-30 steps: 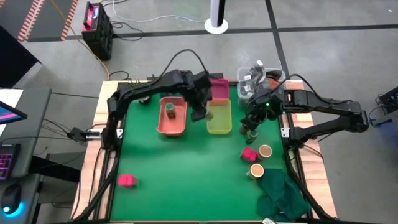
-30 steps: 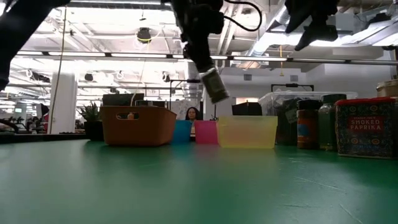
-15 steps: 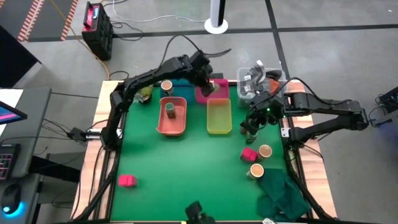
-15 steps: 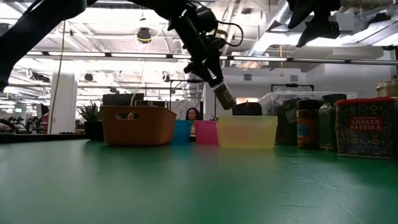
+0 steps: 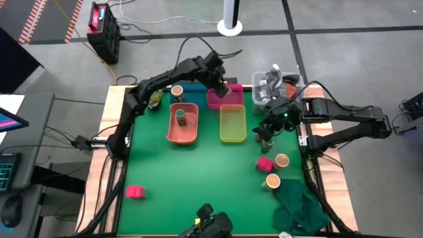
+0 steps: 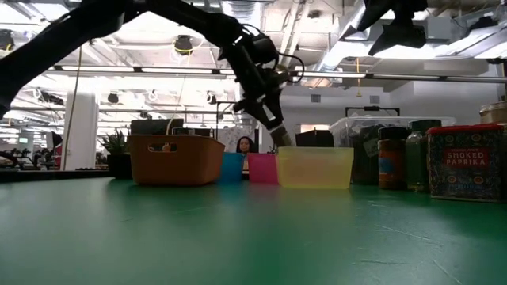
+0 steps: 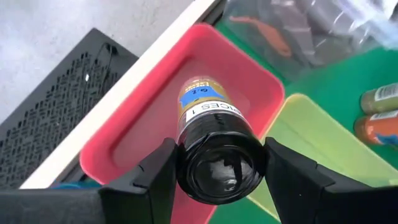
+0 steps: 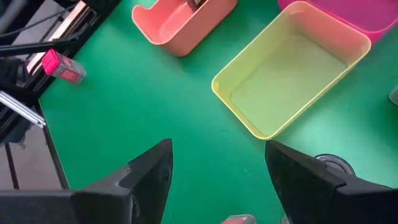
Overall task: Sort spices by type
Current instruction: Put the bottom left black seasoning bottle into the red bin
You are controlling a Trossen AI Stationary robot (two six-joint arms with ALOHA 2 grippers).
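Spices lie scattered across the green tabletop [image 5: 198, 165]. At its near left corner one pink box [image 5: 135, 192] sits alone, well apart from everything else. Near the far edge, the salmon tray [image 5: 183, 130] holds one green-topped jar [image 5: 180, 116], and a tan-topped jar [image 5: 177, 90] stands just beyond that tray.

The left gripper [image 7: 219, 167] hangs over the magenta tray [image 7: 152, 118] at the far edge, its jaws clamped on a black-capped bottle [image 7: 214, 146] tilted cap-up toward the wrist camera. The bottle is above the tray's floor, not resting on it, as far as the low view shows.

The yellow tray [image 5: 232, 123] beside it holds nothing visible. The right gripper [image 5: 269, 127] hovers near the right edge, jaws apart, over dark jars [image 5: 266, 139] just beside the yellow tray. A second pink box [image 5: 264, 163] and two tan-topped jars [image 5: 277, 170] stand toward the near right corner.

Risk: released at this tilt, the bottle would likely topple, roll inside the magenta tray, or strike its rim. The arms are close enough here that a sideways move by either could cause contact.
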